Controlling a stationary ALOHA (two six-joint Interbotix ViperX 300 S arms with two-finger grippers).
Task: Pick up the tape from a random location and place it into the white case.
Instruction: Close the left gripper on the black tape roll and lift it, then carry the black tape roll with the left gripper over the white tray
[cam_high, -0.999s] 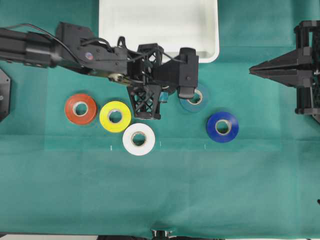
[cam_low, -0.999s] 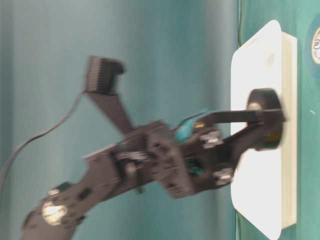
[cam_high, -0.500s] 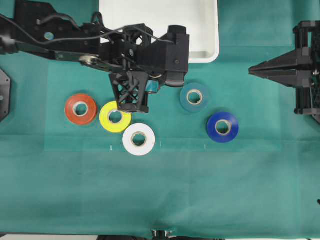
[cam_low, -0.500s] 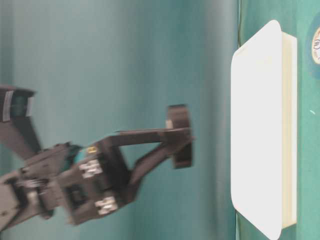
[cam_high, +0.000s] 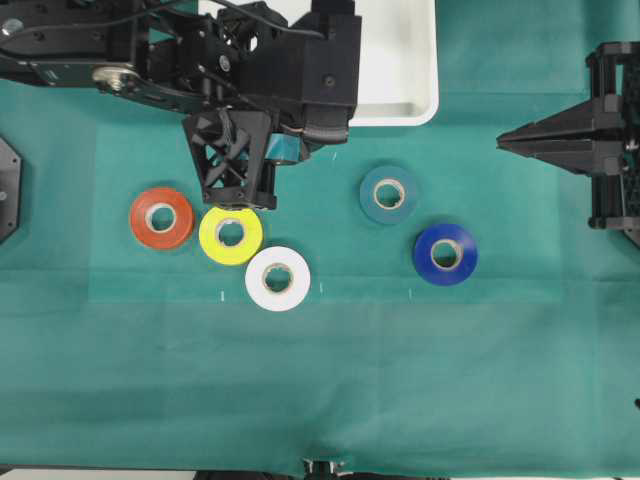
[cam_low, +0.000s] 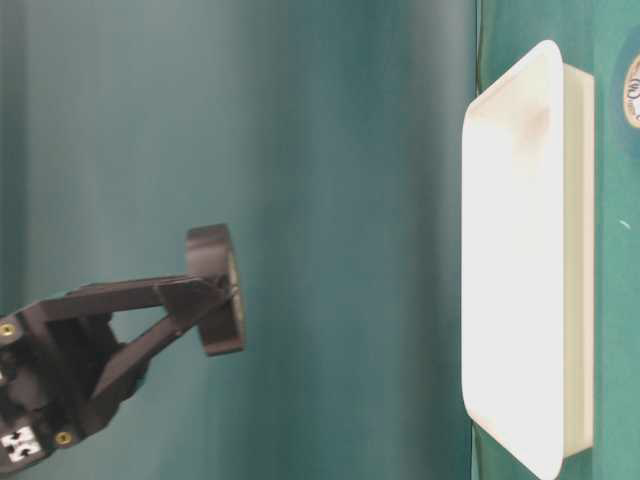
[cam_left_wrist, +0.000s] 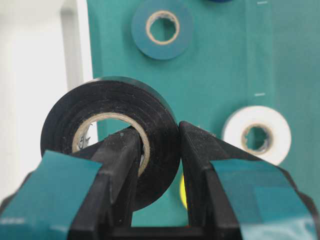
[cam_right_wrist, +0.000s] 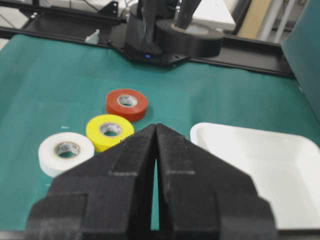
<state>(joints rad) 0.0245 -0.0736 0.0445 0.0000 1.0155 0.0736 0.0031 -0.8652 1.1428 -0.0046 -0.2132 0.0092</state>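
Left gripper (cam_left_wrist: 155, 150) clamped on the tape (cam_left_wrist: 107, 145): one finger through the core, one on the outer face. Held high, well clear of the cloth (cam_high: 320, 380), at lower left of table-level view, far from the white case (cam_low: 520, 260). Overhead: case at top centre, partly under the arm, right rim free.

Five loose rolls mid-frame: red roll (cam_high: 161, 217), yellow roll (cam_high: 230, 233), white roll (cam_high: 277, 278), teal roll (cam_high: 389, 194), blue roll (cam_high: 445, 254). Yellow touching white; teal and blue apart. Wide bare cloth across lower half.

Right gripper (cam_right_wrist: 156, 150) closed, empty, parked at right edge.
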